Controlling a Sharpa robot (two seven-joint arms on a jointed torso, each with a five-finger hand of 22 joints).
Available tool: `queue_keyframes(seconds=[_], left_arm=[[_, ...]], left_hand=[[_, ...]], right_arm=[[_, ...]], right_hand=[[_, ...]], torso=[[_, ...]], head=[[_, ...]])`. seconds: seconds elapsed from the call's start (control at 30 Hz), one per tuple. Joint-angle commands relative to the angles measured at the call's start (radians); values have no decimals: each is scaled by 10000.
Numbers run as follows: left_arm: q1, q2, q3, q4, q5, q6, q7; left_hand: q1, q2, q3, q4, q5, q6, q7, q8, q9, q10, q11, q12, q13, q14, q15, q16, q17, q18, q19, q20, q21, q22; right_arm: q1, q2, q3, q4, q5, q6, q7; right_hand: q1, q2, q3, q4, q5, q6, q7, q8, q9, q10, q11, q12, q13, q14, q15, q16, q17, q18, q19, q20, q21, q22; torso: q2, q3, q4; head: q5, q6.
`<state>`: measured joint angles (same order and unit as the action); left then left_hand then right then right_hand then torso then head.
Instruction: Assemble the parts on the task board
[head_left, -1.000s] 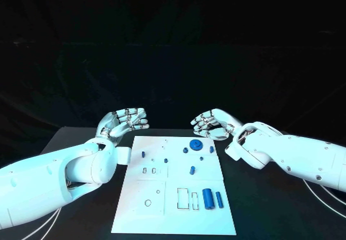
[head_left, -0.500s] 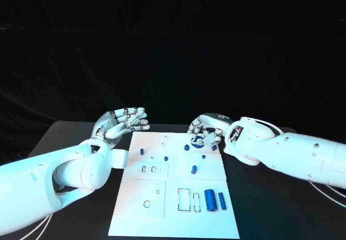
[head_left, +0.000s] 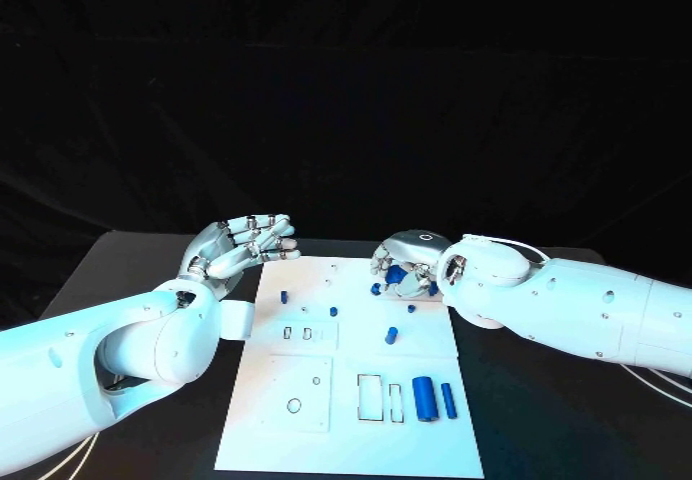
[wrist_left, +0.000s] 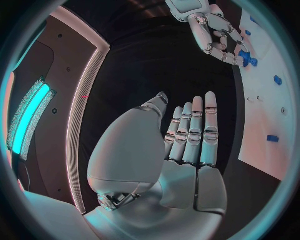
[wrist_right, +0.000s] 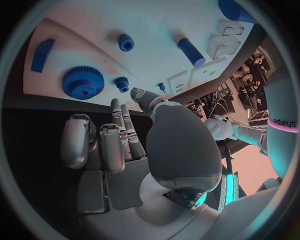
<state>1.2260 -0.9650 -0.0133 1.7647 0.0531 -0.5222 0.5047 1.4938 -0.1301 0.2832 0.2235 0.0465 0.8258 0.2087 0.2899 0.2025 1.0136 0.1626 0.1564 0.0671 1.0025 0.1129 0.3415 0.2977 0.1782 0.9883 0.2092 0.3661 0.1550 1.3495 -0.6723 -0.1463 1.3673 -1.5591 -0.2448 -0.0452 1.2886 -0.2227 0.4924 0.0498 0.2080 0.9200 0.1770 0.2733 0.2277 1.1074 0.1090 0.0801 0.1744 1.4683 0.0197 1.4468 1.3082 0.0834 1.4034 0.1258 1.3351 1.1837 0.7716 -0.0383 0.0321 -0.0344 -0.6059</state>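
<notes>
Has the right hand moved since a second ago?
Yes. The right hand has come down from beyond the task board's far edge onto the board, over the blue gear there.

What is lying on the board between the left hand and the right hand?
In the head view, bare white task board lies between the left hand and the right hand; the nearest small blue part sits lower.
</notes>
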Motion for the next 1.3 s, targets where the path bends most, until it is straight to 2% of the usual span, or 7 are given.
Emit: queue_keyframes(seconds=[0.03, 0.13, 0.17, 0.23, 0.7, 1.03, 1.3], left_arm=[[28, -4, 14, 44, -70, 225, 5], [30, -10, 15, 45, -70, 237, -15], [31, -12, 15, 45, -70, 245, -23], [31, -12, 15, 44, -70, 256, -34], [32, -15, 16, 17, -70, 279, -85], [33, -22, 17, 2, -70, 304, -142], [33, -31, 17, -17, -70, 327, -183]], left_hand=[[-26, -99, 18, 61, 32, 61, 25, 0, -12, 62, -16, -50, -17, 44, -4, 13, 14, 51, 63, 10, 12, -14], [-30, -101, 18, 65, 33, 57, 28, -4, -14, 61, -14, -58, -18, 45, -3, 11, 16, 51, 65, 10, 11, -15], [-30, -101, 18, 65, 33, 57, 28, -4, -14, 61, -14, -58, -18, 45, -3, 11, 16, 51, 65, 10, 11, -15], [-30, -101, 18, 65, 33, 57, 28, -4, -14, 61, -14, -58, -18, 45, -3, 11, 16, 51, 65, 10, 11, -15], [-45, -99, 24, 83, 33, 44, 41, -20, -21, 54, -5, -87, -20, 47, 2, 0, 24, 48, 67, 11, 6, -22], [-70, -90, 32, 111, 33, 24, 63, -43, -32, 43, 10, -127, -22, 52, 10, -13, 34, 46, 71, 13, 0, -31], [-84, -92, 43, 133, 32, -17, 92, -82, -49, 14, 31, -191, -24, 61, 20, -32, 52, 45, 79, 17, -9, -45]], right_arm=[[-20, 54, 1, -37, -622, 488, -315], [-34, 104, 1, -68, -680, 503, -349], [-42, 128, 0, -82, -701, 507, -371], [-52, 159, 0, -107, -729, 521, -404], [-86, 231, -1, -104, -917, 477, -526], [-92, 222, -1, -76, -896, 77, -600], [-95, 190, 1, 27, -932, -689, -664]], right_hand=[[84, -52, 9, 78, 79, -89, -19, -51, 30, 39, 7, 74, 36, 593, 75, 68, 303, -209, 186, 11, 352, 518], [82, -56, 26, 93, 94, -79, -38, -41, 52, 50, -4, 92, 58, 579, 72, 69, 277, -298, 383, 15, 679, 1038], [59, -68, 70, 141, 106, -50, -101, -16, 104, 165, -59, 182, 141, 484, 29, -97, -82, -530, 947, -7, 1489, 2339], [49, -56, 107, 169, 107, -23, -108, 2, 136, 210, -66, 218, 183, 496, 20, -59, -39, -571, 1037, -14, 1632, 2569], [124, 67, 333, 191, 107, 264, -104, 151, 294, 219, -71, 255, 279, 512, 25, 22, -11, -609, 1113, 5, 1797, 2822], [378, 616, 734, 105, -24, 1001, -436, 674, 749, 887, -370, 594, 524, 504, -217, 49, -69, -770, 1512, -175, 2212, 3590], [460, 768, 752, -34, 13, 1094, -551, 935, 1058, 1121, -497, 733, 679, 499, -327, 46, -103, -821, 1642, -286, 2329, 3816]], torso=[[89, -10, 37], [123, -18, 52], [147, -20, 65], [160, -23, 77], [262, -35, 117], [324, -45, 144], [369, -41, 150]], head=[[-14, -2], [-31, -1], [-43, -2], [-47, -9], [-62, 5], [-84, 51], [-67, 125]])
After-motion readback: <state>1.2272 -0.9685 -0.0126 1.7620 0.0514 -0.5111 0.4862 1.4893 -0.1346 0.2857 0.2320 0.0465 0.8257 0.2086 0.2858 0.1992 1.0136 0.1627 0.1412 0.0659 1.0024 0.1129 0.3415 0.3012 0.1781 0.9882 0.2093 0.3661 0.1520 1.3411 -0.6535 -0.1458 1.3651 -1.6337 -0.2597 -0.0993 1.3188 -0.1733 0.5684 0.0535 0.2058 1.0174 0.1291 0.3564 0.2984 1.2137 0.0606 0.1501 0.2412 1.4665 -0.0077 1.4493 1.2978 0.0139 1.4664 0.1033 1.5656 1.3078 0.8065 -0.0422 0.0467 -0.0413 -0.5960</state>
